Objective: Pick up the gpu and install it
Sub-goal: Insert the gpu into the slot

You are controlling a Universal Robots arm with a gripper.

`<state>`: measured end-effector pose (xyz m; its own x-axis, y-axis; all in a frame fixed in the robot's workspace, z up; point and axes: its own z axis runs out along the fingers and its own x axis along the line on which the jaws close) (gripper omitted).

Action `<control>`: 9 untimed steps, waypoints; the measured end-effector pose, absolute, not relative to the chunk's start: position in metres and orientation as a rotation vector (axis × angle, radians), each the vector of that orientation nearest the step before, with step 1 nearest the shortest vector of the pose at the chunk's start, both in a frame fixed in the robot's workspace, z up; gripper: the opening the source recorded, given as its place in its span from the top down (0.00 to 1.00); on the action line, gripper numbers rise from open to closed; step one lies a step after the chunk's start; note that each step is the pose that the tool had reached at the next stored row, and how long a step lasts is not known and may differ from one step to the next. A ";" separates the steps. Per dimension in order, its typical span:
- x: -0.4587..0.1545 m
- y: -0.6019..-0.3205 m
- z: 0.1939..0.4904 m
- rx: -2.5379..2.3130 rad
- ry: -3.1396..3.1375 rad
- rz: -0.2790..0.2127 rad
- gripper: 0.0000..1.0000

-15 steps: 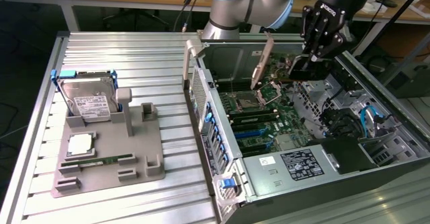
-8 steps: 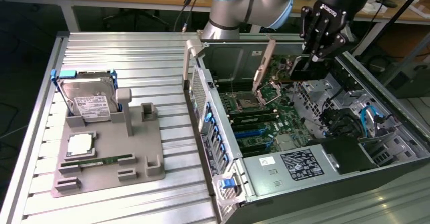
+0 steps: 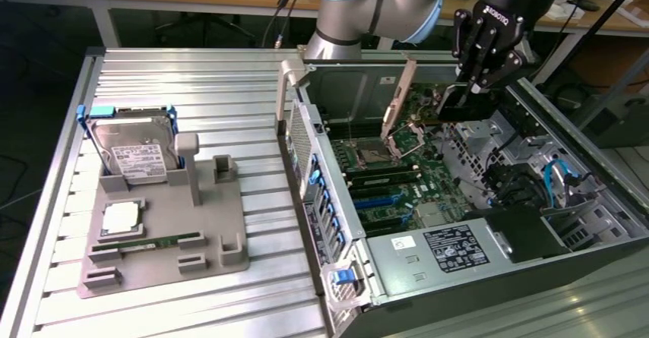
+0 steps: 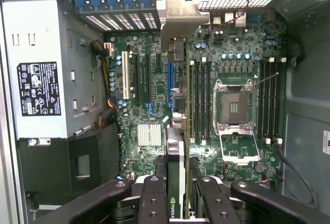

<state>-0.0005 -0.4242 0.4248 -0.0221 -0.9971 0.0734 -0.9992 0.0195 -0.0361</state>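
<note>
Item 1, gpu: I have it edge-on between the gripper's fingers, which are clamped on its two flat faces, so the connector edge points down at the board. It hangs inside the open case, above the motherboard and not yet seated as far as I can judge. Its pale bracket sits toward the rear slot openings, where it would need to end up

Item 2, gripper: upper right of the exterior view, reaching straight down into the case. I read the vertical approach as suiting a straight press into a slot

Item 3, blue expansion slot: runs just beside the card's line. Whether the two are exactly aligned I cannot tell

Item 4, CPU socket: empty, lever raised, beside the memory slots

Item 5, power supply: lower right of the exterior view, label up

Item 6, grey fixture: on the exterior view's left, well apart from the case, carrying the hard drive upright and a green memory stick lying flat
</note>
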 end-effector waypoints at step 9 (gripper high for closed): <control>0.000 -0.424 0.424 2.178 -2.224 0.121 0.73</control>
<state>-0.0005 -0.4242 0.4244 -0.0221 -0.9971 0.0731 -0.9991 0.0195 -0.0368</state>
